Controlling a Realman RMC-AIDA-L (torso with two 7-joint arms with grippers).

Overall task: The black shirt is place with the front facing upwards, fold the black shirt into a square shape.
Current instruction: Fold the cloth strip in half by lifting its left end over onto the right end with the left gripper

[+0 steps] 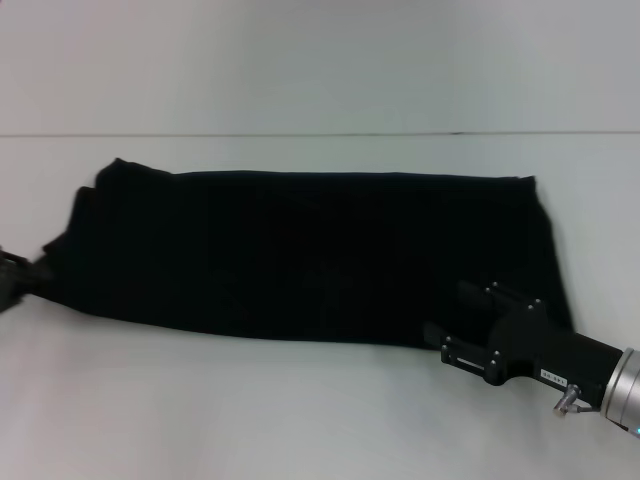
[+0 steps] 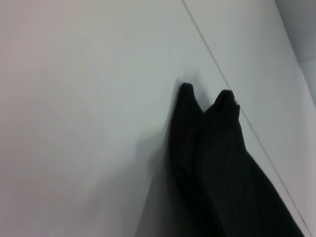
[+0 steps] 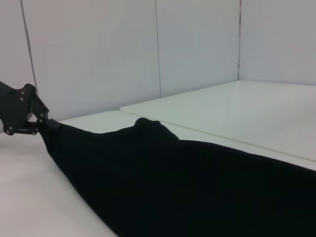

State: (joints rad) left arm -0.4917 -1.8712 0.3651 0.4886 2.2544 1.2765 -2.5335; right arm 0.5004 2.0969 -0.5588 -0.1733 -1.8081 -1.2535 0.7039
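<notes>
Nearest, at five o'clock on the table (image 1: 200, 410), the right gripper (image 1: 450, 322) lies against the shirt's (image 1: 300, 255) near right corner; its fingers blend into the black cloth, but it is open. At nine o'clock the left gripper (image 1: 28, 278) pinches the shirt's left end, closed on the fabric. Beyond, the shirt lies as a long band across the table's middle.

One black shirt (image 1: 300, 255), two pincers: left pincer (image 1: 40, 268), right pincer (image 1: 450, 320)
</notes>
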